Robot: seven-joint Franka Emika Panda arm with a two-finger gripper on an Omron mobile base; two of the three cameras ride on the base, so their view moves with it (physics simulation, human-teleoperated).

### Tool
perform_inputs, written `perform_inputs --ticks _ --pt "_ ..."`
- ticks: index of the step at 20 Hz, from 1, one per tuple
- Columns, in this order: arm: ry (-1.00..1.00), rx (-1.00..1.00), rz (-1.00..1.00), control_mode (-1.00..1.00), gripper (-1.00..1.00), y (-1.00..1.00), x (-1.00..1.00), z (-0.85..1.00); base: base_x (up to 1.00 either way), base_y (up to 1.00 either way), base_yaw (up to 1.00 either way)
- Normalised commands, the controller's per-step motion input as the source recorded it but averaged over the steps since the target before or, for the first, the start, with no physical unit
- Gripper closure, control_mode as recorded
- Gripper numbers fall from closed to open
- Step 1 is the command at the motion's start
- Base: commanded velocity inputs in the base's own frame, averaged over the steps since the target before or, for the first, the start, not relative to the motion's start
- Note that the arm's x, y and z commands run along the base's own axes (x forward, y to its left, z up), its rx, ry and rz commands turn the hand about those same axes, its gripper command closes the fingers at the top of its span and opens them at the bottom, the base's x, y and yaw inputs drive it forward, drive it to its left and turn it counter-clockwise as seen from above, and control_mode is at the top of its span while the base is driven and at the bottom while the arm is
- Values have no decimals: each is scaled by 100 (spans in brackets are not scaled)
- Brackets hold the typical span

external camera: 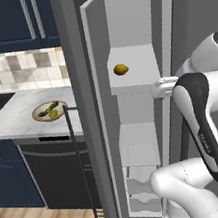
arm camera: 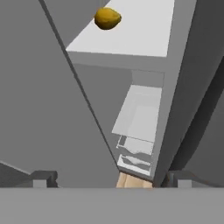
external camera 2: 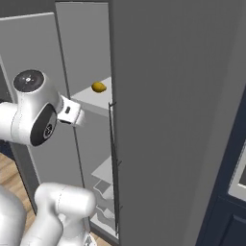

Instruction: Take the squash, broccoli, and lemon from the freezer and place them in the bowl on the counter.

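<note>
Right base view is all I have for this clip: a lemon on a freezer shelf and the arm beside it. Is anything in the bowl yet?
Observer: Yes. In the left base view the bowl on the counter holds green food, apparently the squash and the broccoli.
Operator: Is the gripper open?
Observer: The hand view shows its fingertips spread wide, nothing between them.
Operator: Where is it pointing?
Observer: Into the freezer; the lemon lies on the shelf near that view's top.
</note>
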Motion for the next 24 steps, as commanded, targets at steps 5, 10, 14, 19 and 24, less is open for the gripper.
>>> perform_inputs --ticks 5,10,14,19,24 --pt "-13 -30 17 -100 -100 8 -2 47 0 0 0" --pt "-10 -26 34 -100 -100 0 0 25 0 0 0" --pt "-12 -12 35 -100 -100 0 21 0 0 0 0" --pt "-5 -17 27 -100 -100 16 26 0 0 0 0" --pt "0 -16 16 -100 -100 16 56 0 0 0 0"
